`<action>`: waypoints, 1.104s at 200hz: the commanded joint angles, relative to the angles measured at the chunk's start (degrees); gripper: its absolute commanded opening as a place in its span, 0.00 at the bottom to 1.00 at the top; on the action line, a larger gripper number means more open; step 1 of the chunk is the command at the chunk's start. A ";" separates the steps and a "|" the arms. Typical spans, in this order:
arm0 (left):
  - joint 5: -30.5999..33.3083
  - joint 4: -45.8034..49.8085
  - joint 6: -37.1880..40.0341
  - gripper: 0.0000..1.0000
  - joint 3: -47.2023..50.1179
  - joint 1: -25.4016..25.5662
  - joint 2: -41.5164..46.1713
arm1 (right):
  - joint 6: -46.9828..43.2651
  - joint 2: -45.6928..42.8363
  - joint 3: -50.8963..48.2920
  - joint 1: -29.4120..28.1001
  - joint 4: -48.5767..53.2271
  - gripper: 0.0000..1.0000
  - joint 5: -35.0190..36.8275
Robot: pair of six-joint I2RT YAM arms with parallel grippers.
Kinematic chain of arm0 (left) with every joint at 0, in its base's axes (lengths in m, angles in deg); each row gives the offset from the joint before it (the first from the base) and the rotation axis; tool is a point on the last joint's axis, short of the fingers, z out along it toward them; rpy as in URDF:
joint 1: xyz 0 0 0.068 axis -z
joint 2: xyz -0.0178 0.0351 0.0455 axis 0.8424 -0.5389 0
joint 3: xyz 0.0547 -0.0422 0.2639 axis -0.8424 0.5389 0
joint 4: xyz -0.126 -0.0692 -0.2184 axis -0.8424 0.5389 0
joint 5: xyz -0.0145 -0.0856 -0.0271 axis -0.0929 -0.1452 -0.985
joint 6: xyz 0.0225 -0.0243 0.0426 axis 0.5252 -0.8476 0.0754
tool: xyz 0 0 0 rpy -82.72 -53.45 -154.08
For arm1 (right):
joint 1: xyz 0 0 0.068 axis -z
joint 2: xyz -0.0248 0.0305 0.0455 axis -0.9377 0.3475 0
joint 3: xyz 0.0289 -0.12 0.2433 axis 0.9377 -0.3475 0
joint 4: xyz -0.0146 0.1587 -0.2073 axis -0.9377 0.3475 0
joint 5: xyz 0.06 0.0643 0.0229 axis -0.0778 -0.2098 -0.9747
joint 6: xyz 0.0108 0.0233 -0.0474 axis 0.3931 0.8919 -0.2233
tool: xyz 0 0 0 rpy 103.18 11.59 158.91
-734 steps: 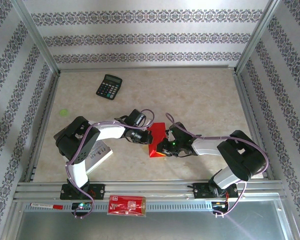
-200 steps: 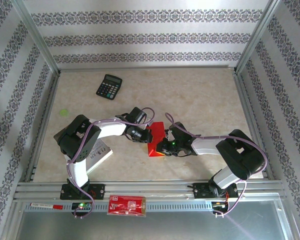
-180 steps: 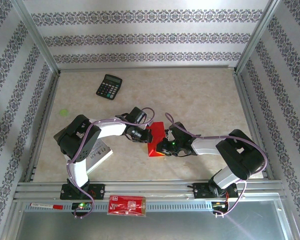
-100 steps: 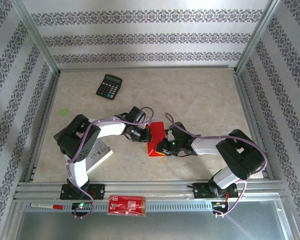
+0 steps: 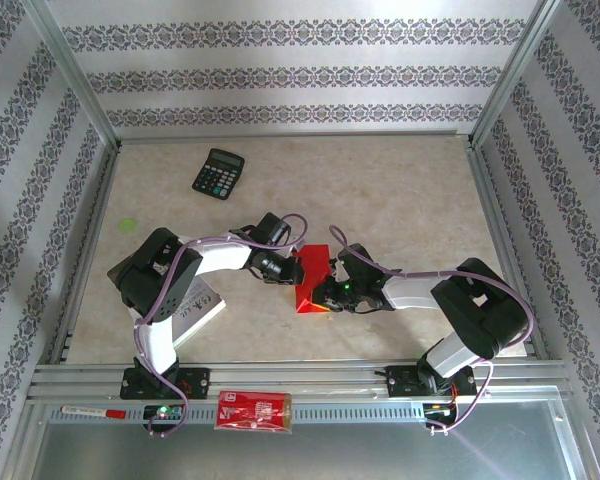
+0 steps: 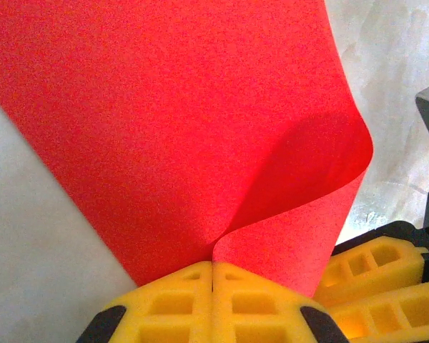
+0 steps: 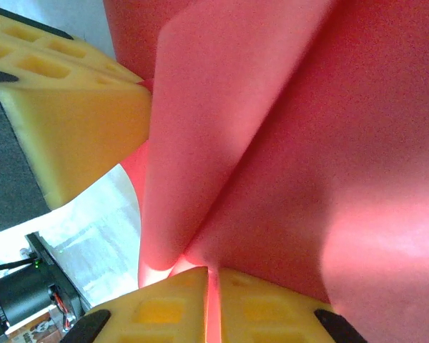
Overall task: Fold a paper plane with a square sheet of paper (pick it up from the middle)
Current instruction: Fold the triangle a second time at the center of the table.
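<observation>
The jaws of the left gripper (image 6: pixel 212 266) are being pressed fully together on an edge of the square sheet of paper (image 6: pixel 164 107). The yellow pads are meeting at the bottom centre of the left wrist frame, and the red sheet is rising out of them and curling over toward the right. The jaws of the right gripper (image 7: pixel 213 273) are being closed narrowly on another edge of the same sheet, with a thin red layer being pinched between the pads at the bottom of the right wrist frame.

In the top view the sheet (image 5: pixel 312 275) is being held near the centre of the frame, partly doubled over. Its long axis is running nearly straight from top to bottom. Whether its lower end is resting on the surface (image 5: pixel 400 200) cannot be told.

The left gripper (image 5: pixel 288 268) is being applied at the sheet's left side and the right gripper (image 5: pixel 322 295) at its lower right, so the paper is lying directly between the two grips and neither arm is being judged nearer. The next crease is being judged to run along that long axis. A calculator (image 5: pixel 218 173) is lying well apart at upper left.
</observation>
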 commanded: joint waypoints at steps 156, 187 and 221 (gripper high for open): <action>8.20 5.78 0.56 0.00 0.38 0.37 -4.53 | 4.08 -7.44 -0.72 -2.66 -1.40 0.16 1.60; 8.02 5.77 0.57 0.00 0.47 0.42 -4.57 | 6.52 -4.91 1.03 -5.69 -4.33 0.14 2.18; 8.02 5.63 0.57 0.00 0.73 0.40 -4.53 | 7.46 -1.92 2.86 -7.76 -6.22 0.13 2.37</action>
